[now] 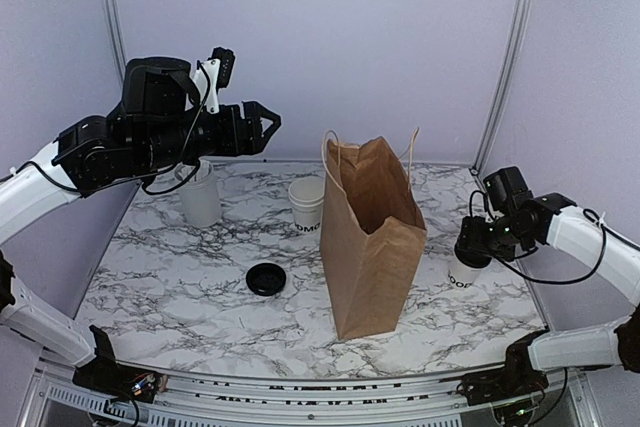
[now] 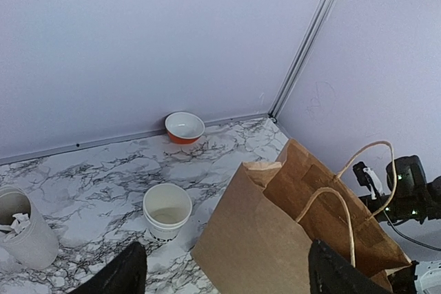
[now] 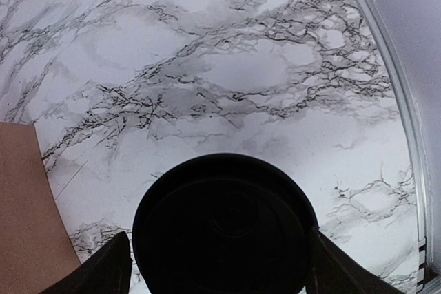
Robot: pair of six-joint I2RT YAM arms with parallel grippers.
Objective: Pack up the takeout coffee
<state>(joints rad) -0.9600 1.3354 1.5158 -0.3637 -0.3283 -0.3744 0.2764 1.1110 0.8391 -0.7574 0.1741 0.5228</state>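
My right pincer (image 1: 473, 250) is hanging wide open straight over the coffee (image 1: 461, 275). Its fingers (image 3: 103, 273) are straddling the black lid (image 3: 220, 225) and gripping nothing (whether the tips are brushing the rim, I cannot tell). The cup is standing upright on the surface (image 1: 180, 277) near the right edge, its long axis running vertically beneath me. So I am judging that the grasp calls for a short drop and a squeeze. The bag (image 1: 370, 237) is standing open just to the cup's left, where the lift should be heading. My left pincer (image 1: 263, 125) is hovering open and empty, high over the far left and well apart, making the right the nearer one.
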